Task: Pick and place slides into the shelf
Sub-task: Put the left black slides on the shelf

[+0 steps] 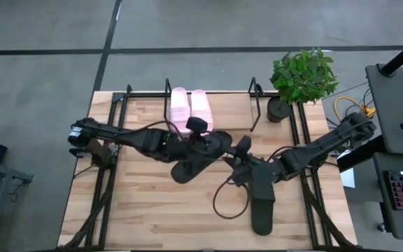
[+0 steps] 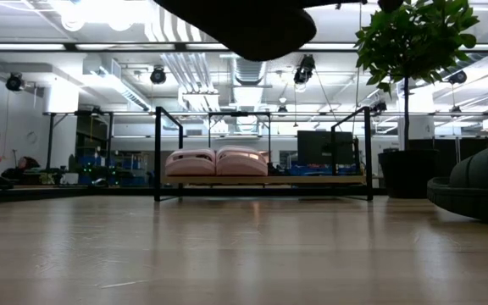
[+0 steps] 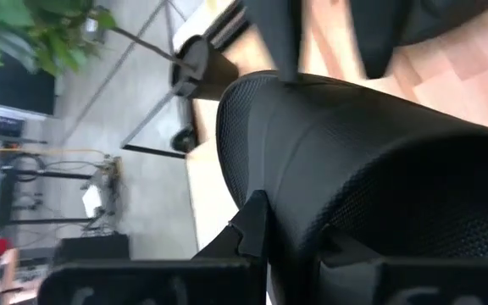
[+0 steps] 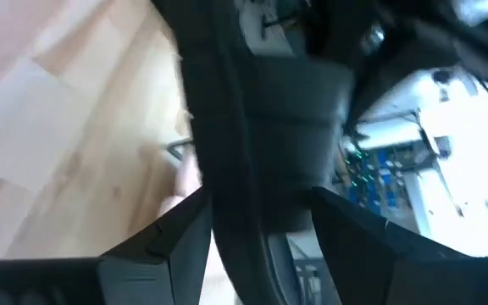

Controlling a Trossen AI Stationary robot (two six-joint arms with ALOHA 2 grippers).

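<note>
Black slide [image 1: 200, 155], lifted at frame centre in the left gripper [image 1: 212, 143], jaws clenched on its strap, should travel level toward the shelf [image 1: 254, 110], landing beside the pink slides [image 1: 190, 106]. Right gripper [image 1: 247, 168] hovers by the same black slide; its jaws are part open.

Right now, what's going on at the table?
Both pink slides already sit side by side in the shelf at the back of the table. The left gripper is shut on a black slide, held up off the table near the middle. The right gripper is near that same slide; the other black slide lies on the table.
</note>
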